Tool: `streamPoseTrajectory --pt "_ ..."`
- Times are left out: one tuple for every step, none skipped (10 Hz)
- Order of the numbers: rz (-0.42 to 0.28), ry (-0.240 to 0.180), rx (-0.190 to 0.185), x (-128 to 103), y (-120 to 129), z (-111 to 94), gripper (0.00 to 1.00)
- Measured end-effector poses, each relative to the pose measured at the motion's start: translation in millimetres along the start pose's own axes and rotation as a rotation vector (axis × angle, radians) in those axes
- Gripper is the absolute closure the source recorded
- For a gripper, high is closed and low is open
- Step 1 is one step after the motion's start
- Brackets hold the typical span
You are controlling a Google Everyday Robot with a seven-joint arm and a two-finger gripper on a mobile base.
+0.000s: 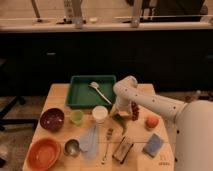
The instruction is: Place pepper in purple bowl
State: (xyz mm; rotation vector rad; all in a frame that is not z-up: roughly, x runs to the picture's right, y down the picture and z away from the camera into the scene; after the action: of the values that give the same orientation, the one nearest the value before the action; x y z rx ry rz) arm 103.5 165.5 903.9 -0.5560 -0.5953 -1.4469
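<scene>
Wooden table point(57, 95) fills the lower half of the frame, dark cabinets behind it. White robot arm point(150, 102) enters from the lower right, bends at an elbow above table centre and drops down. Green tray point(80, 95) sits at upper centre of the table, a white long-handled utensil point(100, 91) lying in it. Orange bowl point(44, 152) at lower left corner. Purple bowl point(52, 120) at the left edge, above the orange bowl, holding nothing that can be seen. Pale blue cloth point(90, 140) at lower centre, with a fork point(107, 145) just right of it. Green cup point(76, 116) and white cup point(100, 114) stand side by side below the tray. Gripper point(121, 111) is at centre frame, right of the white cup, pointing down at the table with its fingers spread wide. Pepper point(120, 121) lies on the table directly under the gripper, well apart from the purple bowl; whether the fingertips touch it cannot be told, but it appears not to be grasped.
</scene>
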Motion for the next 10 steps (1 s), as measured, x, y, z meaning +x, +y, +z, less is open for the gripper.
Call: streamPoseTrajectory --pt "0.003 -0.004 0.007 1.5 -1.6 3.4 0.20" --pt "0.003 -0.008 0.014 2.1 -4.0 5.4 0.20" --pt "0.002 -0.014 0.020 2.2 -7.3 7.8 0.20" --pt "0.000 -0.016 0.022 2.4 -8.9 9.4 0.25" --pt "0.000 -0.015 0.021 2.5 -8.3 9.1 0.34" --pt "0.000 -0.015 0.021 2.5 -8.0 8.8 0.42" --pt "0.000 -0.015 0.019 2.5 -7.5 8.1 0.52" --pt "0.001 -0.014 0.018 2.7 -6.0 6.9 0.63" --pt "0.004 -0.011 0.017 3.7 -4.1 4.2 0.74" --pt "0.004 -0.012 0.019 3.7 -5.1 1.1 0.84"
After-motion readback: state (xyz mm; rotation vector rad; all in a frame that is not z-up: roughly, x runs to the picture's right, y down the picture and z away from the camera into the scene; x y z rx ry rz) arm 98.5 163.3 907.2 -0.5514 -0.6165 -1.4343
